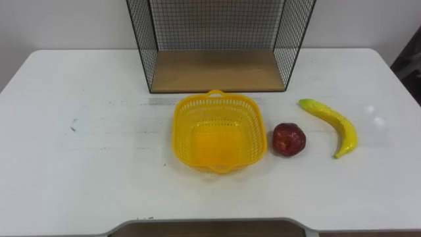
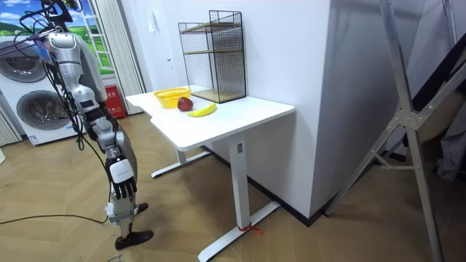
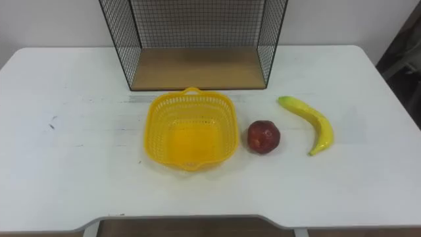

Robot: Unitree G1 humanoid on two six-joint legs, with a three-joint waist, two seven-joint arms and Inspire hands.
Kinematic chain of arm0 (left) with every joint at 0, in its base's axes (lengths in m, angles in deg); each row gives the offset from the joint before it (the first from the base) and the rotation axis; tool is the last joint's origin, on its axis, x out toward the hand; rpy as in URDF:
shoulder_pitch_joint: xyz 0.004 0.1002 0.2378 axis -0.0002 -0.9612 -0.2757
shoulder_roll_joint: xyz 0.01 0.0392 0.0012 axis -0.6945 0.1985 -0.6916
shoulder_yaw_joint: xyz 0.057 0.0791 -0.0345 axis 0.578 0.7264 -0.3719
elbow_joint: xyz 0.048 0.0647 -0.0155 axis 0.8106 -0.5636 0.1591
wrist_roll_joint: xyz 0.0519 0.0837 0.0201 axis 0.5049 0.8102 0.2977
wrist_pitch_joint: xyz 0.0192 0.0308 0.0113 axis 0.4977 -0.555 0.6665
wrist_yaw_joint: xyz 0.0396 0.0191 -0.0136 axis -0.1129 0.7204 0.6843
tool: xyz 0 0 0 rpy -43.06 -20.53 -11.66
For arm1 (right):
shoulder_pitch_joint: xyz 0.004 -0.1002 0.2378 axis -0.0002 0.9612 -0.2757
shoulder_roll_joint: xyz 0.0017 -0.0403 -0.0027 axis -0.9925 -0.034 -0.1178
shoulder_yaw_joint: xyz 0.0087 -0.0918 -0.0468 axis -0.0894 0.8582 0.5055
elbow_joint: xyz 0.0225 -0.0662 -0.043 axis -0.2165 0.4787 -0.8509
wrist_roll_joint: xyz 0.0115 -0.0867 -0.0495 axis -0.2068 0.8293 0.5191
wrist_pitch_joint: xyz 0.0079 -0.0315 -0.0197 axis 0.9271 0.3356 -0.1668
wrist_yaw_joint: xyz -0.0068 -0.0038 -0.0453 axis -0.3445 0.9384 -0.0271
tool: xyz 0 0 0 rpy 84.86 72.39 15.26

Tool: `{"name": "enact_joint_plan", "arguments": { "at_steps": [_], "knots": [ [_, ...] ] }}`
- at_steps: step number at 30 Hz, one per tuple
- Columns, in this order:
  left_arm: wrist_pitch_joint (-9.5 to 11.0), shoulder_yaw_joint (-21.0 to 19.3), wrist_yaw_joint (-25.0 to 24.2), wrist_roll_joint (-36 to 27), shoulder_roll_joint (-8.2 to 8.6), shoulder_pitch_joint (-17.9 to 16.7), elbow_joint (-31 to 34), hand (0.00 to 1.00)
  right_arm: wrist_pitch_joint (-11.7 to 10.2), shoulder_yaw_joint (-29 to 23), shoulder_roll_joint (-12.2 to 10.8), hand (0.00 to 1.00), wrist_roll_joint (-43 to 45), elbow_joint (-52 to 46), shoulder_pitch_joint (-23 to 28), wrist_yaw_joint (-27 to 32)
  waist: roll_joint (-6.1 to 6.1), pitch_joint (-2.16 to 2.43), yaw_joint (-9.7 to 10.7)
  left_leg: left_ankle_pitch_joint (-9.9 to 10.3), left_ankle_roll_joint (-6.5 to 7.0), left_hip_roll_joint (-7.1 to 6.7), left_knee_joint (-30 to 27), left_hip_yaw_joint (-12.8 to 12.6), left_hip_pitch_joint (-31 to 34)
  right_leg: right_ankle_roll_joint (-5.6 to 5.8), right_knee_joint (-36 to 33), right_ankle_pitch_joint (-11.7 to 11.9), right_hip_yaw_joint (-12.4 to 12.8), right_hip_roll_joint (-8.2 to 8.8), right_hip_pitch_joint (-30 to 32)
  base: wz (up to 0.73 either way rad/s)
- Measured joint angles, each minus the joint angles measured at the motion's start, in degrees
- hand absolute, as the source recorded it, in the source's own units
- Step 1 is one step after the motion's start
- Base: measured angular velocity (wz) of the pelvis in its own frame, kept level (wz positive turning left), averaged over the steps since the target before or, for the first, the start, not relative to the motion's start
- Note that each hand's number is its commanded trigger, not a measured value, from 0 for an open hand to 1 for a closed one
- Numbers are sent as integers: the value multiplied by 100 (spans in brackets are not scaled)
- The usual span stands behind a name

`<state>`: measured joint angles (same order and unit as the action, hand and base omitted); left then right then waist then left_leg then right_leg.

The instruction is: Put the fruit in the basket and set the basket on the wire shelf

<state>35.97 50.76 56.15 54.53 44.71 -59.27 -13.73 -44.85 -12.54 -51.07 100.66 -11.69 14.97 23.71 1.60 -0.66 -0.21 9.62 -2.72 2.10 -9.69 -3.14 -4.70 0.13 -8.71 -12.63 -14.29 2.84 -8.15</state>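
A yellow plastic basket [image 1: 185,132] sits empty at the middle of the white table [image 1: 85,158], just in front of the black wire shelf [image 1: 217,71] with its wooden floor. To the basket's right lies a dark red apple [image 1: 289,139], and farther right a yellow banana [image 1: 332,122]. In the room view I stand at the table's left end, with the basket [image 2: 172,96], apple [image 2: 185,105] and banana [image 2: 202,110] in front of the shelf [image 2: 215,54]. My right hand [image 2: 122,191] hangs low at my side, fingers relaxed and holding nothing.
The shelf has upper wooden levels and stands against the wall at the table's back edge. Washing machines [image 2: 33,109] stand behind me. A metal frame [image 2: 408,109] leans at the room view's right. Open wooden floor surrounds the table.
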Motion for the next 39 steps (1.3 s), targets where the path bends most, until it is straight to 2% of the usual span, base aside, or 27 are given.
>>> {"name": "enact_joint_plan", "arguments": {
  "at_steps": [7, 13, 18, 28, 33, 35, 37, 39],
  "knots": [
    [0, -4, -1, -14, 20, 0, -2, 0, 3, 9, 1, 0, 136, 18, -3, 56, 11, 10, -19, 0, 0, 0, -1, 1, 6, 0, -7, 0, 17, -1, 16, 0],
    [10, -8, 1, -12, 24, 40, -7, 0, -56, -62, 1, 0, 52, 18, 11, 203, 5, 56, 11, 0, 0, -1, -3, 14, -10, -4, -41, 5, 3, -2, -16, 0],
    [62, -85, 2, -10, 23, 48, -13, 0, -131, -230, 0, 0, -60, 35, 16, 198, 10, 50, 22, 0, 0, -1, -4, 6, -30, -3, -9, 4, -1, -1, -42, 0],
    [62, -116, 6, -12, 25, 33, -40, 0, -186, -233, -2, 0, -495, 52, 12, 355, 15, 43, 40, 1, 1, -1, -3, -3, -86, -2, -6, -6, 21, -3, -77, 0],
    [61, -291, 38, -11, 36, 33, -24, 0, -168, -647, 1, 0, -1696, 231, 20, 560, 23, 46, 47, 1, 1, 1, -5, -14, -85, -2, -5, -5, 16, -5, -88, 0],
    [61, -356, 40, -8, 46, 27, -27, 0, -179, -994, 24, 0, -2834, 255, 103, 700, 18, 43, 43, 1, 0, 14, -5, -120, -84, -6, -14, -3, 52, -11, -80, -7],
    [58, -484, 40, -14, 47, 2, -29, 0, -197, -1378, 16, 0, -4398, 252, 118, 755, 21, 45, 154, 1, 0, 17, -5, -148, -89, -5, -4, -4, 56, -11, -103, -3],
    [61, -632, 40, -16, 43, -8, -26, 0, -203, -1644, 8, 0, -5459, 250, 99, 753, 17, 44, 197, 1, -1, 17, -5, -160, -92, -6, -7, -3, 61, -11, -98, 0]
  ]
}}
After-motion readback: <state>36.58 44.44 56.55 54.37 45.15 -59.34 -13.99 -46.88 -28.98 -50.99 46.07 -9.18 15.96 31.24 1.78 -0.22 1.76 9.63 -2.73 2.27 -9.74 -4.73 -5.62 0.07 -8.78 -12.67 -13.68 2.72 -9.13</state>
